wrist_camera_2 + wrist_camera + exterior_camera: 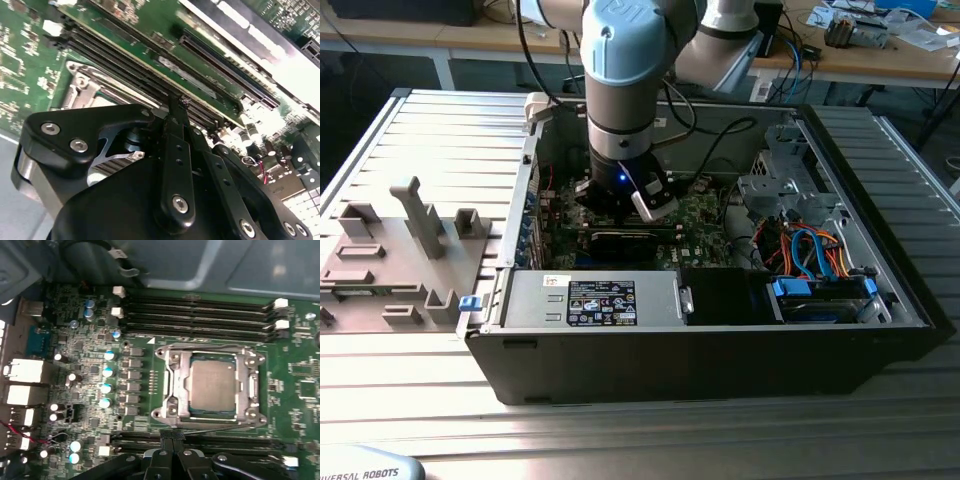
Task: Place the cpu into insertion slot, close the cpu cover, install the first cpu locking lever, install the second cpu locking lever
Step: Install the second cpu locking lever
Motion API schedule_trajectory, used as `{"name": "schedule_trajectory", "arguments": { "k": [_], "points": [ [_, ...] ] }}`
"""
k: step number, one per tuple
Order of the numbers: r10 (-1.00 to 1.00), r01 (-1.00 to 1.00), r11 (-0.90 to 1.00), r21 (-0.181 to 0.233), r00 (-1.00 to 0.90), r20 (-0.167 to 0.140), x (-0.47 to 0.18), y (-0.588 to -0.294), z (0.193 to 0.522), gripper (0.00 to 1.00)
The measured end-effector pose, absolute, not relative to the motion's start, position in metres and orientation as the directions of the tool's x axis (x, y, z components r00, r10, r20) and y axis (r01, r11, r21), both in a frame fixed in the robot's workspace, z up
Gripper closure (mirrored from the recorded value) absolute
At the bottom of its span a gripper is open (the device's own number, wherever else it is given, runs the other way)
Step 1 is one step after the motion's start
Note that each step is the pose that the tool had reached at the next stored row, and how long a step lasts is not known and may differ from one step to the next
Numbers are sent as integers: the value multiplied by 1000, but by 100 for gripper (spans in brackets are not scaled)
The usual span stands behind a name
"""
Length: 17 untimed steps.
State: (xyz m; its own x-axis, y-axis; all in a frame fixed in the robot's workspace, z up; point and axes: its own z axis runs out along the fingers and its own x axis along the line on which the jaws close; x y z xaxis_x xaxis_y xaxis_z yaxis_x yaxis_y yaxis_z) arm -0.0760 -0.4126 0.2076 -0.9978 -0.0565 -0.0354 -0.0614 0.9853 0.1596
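Observation:
In the first wrist view the cpu (214, 385) lies flat in the insertion slot (165, 352), its grey metal top showing through the window of the cpu cover (182, 385). The silver cover is folded down over it. A thin wire locking lever (220, 428) runs along the socket's edge nearest my gripper. My gripper (171, 436) is shut, its black fingertips pressed together and touching that lever's end. In the second wrist view the gripper (179, 102) tapers to a point over the memory slots, beside a corner of the socket (82, 87). The arm (620, 90) reaches down into the open computer case.
Long memory slots (200, 315) flank the socket on two sides. Capacitors (107, 372) and rear ports (25, 372) stand beside it. In the exterior view a black graphics card (630, 240), a power supply (590, 300), drive cables (810, 250) and a grey fixture (415, 240) are visible.

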Motion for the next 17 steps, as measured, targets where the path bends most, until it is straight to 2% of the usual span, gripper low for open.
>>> {"name": "schedule_trajectory", "arguments": {
  "k": [17],
  "points": [
    [-86, -91, 982, 163, -996, -36, -86, -400, 203, 89]
  ]
}}
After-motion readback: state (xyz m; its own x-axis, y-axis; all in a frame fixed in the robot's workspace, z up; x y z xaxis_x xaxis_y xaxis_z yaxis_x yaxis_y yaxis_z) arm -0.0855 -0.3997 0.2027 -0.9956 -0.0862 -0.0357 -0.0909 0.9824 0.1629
